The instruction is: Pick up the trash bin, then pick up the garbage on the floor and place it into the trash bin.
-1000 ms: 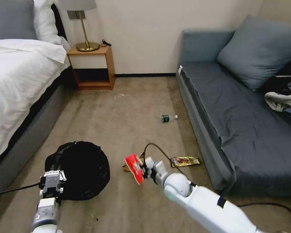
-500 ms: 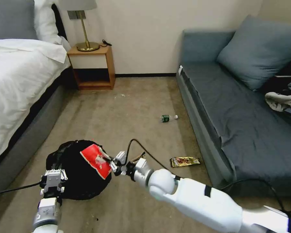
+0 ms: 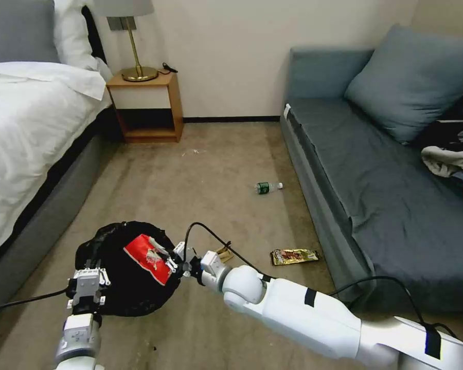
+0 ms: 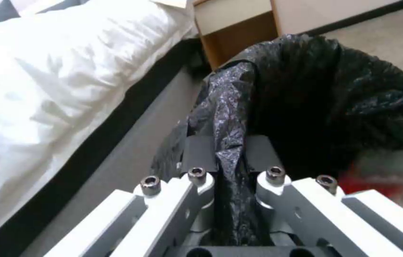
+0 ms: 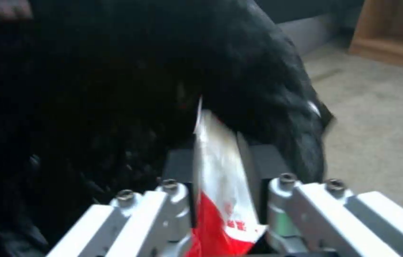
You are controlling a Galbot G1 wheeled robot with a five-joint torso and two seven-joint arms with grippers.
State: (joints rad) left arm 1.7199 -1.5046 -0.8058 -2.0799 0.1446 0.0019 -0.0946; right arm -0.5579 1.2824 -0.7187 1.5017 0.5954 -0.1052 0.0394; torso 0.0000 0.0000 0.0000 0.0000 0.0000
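Gripping the trash bin's (image 3: 123, 270) bag rim, the left gripper (image 4: 227, 157) steadies it; the right gripper (image 3: 177, 257) is letting go of the red wrapper (image 3: 148, 258) over the opening — seemingly. Released off-centre, it could slide out — onto the floor (image 3: 206, 185).

The right arm (image 3: 314, 316) is showing glossy white shells, rounded at the joints, with black bands wrapping around it. A black cable (image 3: 211, 237) is looping above its wrist. The right end effector (image 3: 176, 261) is looking pale grey, with dark finger pads (image 5: 178, 167) and small round screws (image 5: 169, 184) sitting on its white linkage bars. The left arm (image 3: 77, 336) is showing silver-grey metal, a black cable trailing beside it. The left end effector (image 3: 87, 288) is wearing the same white bars, dark pads (image 4: 199, 153) and socket screws (image 4: 196, 173).
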